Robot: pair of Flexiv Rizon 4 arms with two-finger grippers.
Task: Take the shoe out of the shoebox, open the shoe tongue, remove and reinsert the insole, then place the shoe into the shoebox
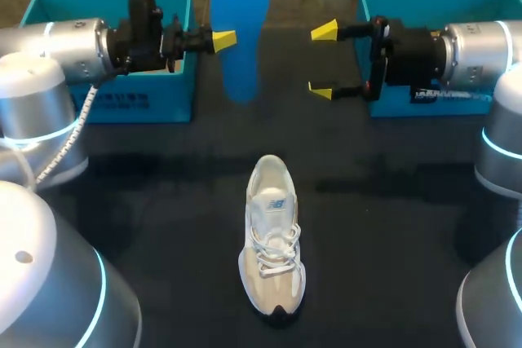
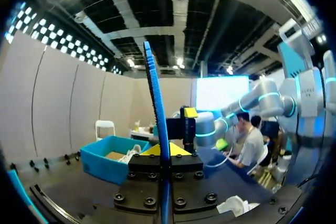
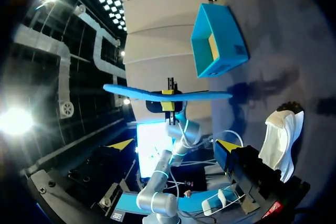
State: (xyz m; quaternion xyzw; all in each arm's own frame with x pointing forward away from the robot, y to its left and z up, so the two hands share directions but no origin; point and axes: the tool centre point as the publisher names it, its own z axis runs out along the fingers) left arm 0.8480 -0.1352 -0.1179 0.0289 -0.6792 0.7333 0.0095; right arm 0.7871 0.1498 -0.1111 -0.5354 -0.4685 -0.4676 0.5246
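My left fingers (image 1: pixel 222 38) are closed on one edge of the blue insole (image 1: pixel 239 22) and hold it upright in the air. My right fingers (image 1: pixel 324 31) are wide open just beside it, with nothing in them. The shoe (image 1: pixel 273 238) lies on the surface (image 1: pixel 163 201), well below the insole and outside the shoebox (image 1: pixel 106 6). I think the risk is in my thin grip. The insole looks soft, so it may bend or turn. If my left fingers release it too early, it can fall beside the shoe.
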